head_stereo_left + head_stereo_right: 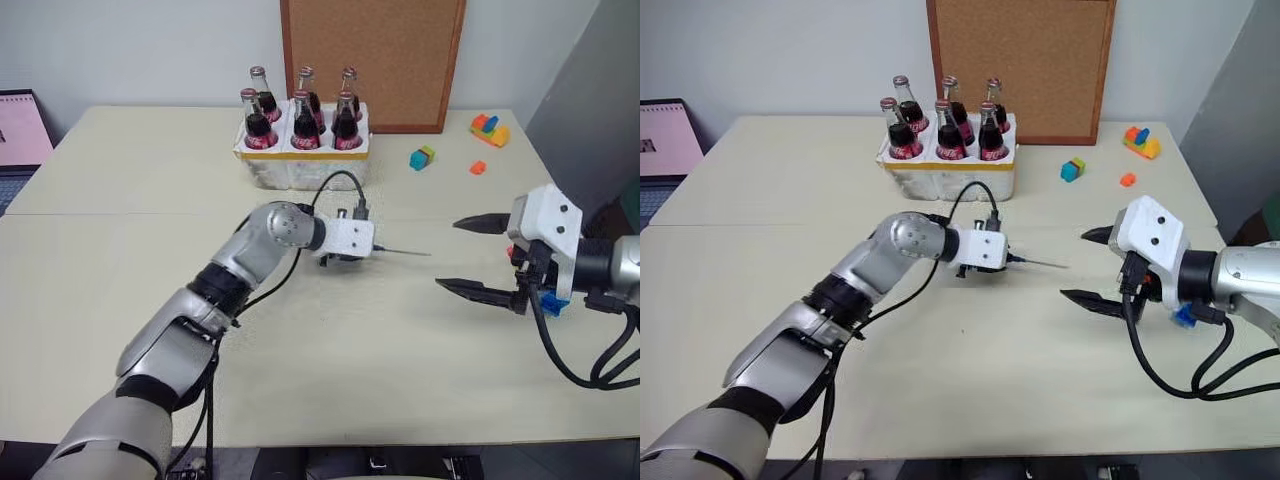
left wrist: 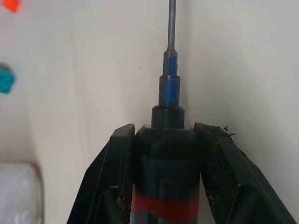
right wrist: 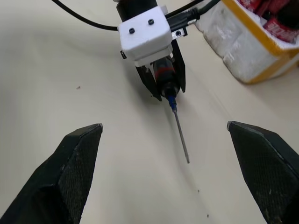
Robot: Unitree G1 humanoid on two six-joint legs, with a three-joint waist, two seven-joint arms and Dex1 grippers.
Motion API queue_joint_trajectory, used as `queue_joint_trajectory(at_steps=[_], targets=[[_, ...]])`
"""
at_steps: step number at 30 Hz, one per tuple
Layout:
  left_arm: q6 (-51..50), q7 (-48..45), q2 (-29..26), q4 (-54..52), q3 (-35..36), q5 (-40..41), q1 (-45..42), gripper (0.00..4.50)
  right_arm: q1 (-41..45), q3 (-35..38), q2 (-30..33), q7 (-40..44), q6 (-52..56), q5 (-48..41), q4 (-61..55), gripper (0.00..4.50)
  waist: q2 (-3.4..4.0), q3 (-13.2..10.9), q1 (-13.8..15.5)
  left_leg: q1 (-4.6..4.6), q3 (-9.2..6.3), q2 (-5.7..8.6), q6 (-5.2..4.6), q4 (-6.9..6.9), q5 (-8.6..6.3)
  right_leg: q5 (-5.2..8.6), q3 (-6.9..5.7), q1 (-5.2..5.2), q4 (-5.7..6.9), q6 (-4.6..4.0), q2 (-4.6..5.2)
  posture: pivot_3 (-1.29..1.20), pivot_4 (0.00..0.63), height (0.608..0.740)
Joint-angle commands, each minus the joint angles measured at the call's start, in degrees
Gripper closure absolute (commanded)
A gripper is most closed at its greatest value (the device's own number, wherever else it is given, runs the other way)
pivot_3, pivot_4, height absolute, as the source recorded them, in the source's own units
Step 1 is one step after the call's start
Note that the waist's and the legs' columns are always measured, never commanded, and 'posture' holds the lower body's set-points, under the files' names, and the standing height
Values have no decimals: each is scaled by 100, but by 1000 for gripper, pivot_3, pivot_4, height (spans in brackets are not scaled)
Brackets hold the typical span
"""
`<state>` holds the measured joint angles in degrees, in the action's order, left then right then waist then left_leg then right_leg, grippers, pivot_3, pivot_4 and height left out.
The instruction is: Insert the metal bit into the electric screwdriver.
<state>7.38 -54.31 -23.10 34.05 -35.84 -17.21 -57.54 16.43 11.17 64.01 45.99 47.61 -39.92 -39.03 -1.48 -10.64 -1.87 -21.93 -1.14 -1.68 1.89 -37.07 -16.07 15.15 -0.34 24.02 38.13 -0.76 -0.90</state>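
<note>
Metal bit (image 3: 181, 137) already pokes from the electric screwdriver (image 2: 167, 154), which my left fingers (image 2: 223, 163) clamp above the surface (image 1: 330, 370), right fingers (image 3: 261, 158) spread empty; it looks stiff, thin, slippery, so I'd hold the body.

A: What lies on the table (image 1: 150, 170)?

B: A white crate (image 1: 300, 160) of six cola bottles (image 1: 305, 110) stands at the far side, before a cork board (image 1: 375, 60). Coloured blocks (image 1: 490, 130) lie far right.

A: And the arms?

B: The left gripper (image 1: 368, 250) reaches to mid-table, a thin bit (image 1: 405, 252) sticking out toward the right. The right gripper (image 1: 470, 255) faces it, well apart, black fingers (image 1: 480, 224) spread wide, nothing between them.
</note>
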Motion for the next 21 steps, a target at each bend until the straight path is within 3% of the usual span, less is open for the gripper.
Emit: queue_joint_trajectory(at_steps=[1,5,7,9,18,21], targets=[[430,-118,112,617,-115,-302,-106,2881,-60,188,47,-58,-14,75,-201,0,1,1,-1,-2,7,0,0,1,0,0,7,3,2,0,0,0,150,740],[610,-188,265,947,-61,-379,-181,2881,-144,169,80,-6,-66,172,-192,0,1,2,51,5,0,2,0,-4,0,0,-6,-1,1,1,1,0,150,740],[683,-235,302,1028,-50,-401,-186,2175,-171,151,71,7,-84,208,-181,0,1,2,53,3,0,5,0,-12,0,0,-7,-4,1,1,4,0,150,740],[723,-278,321,1075,-29,-416,-184,2013,-174,138,55,12,-89,225,-174,0,1,2,41,4,3,6,0,-18,0,-2,-4,-6,1,5,5,0,150,740],[656,-636,326,962,221,-298,-112,65,-29,-7,31,99,-162,327,-57,0,2,2,38,15,-7,3,0,-17,0,-2,-13,-36,-1,6,2,0,150,740],[508,-725,361,787,447,-108,-67,29,-34,-19,33,96,-186,353,-47,0,2,3,39,16,-7,3,0,-22,0,-2,-13,-40,-1,6,2,0,150,740]])
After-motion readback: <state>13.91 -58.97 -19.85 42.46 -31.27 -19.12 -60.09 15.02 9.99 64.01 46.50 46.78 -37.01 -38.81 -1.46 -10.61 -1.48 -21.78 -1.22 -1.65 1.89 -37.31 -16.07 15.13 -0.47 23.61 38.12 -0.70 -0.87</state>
